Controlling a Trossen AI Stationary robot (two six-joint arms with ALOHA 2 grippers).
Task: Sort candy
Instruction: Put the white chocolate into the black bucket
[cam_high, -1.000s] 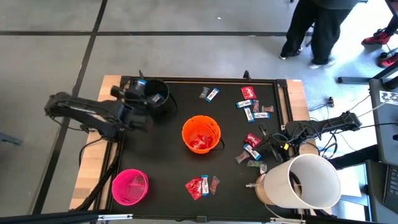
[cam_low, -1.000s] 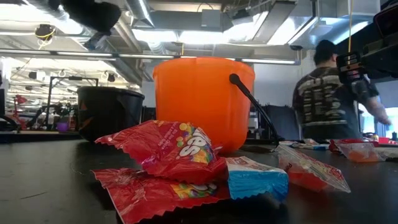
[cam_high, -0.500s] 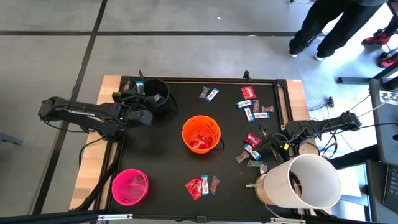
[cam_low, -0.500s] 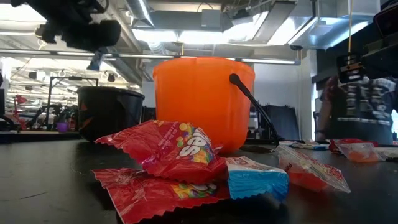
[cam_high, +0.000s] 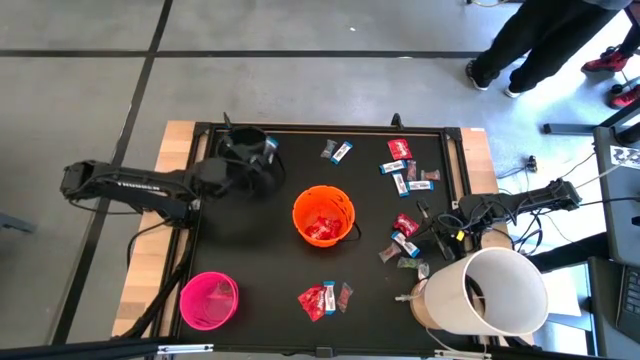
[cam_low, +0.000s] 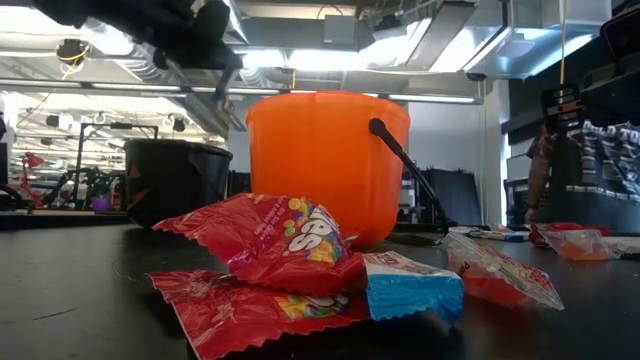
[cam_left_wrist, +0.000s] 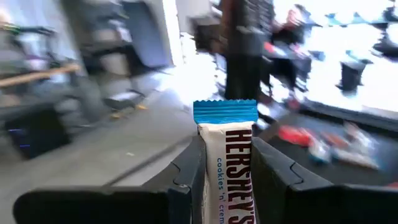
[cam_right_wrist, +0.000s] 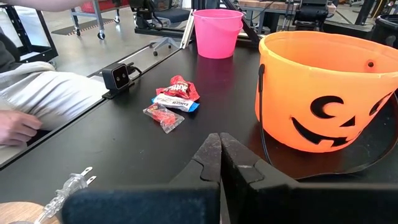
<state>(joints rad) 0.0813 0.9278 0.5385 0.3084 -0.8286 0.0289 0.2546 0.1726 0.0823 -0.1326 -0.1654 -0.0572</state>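
Left pincer swung over black bucket, person beyond black table

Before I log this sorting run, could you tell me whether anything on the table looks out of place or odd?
Nothing looks spilled or damaged. The orange bucket, pink bucket and black bucket stand upright, and loose candy lies scattered flat. The left gripper holds a white-and-blue Hershey's bar by the black bucket; the right gripper waits shut.

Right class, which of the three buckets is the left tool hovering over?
The black bucket, at the table's far left corner; the left tool holds a white-and-blue bar above it.
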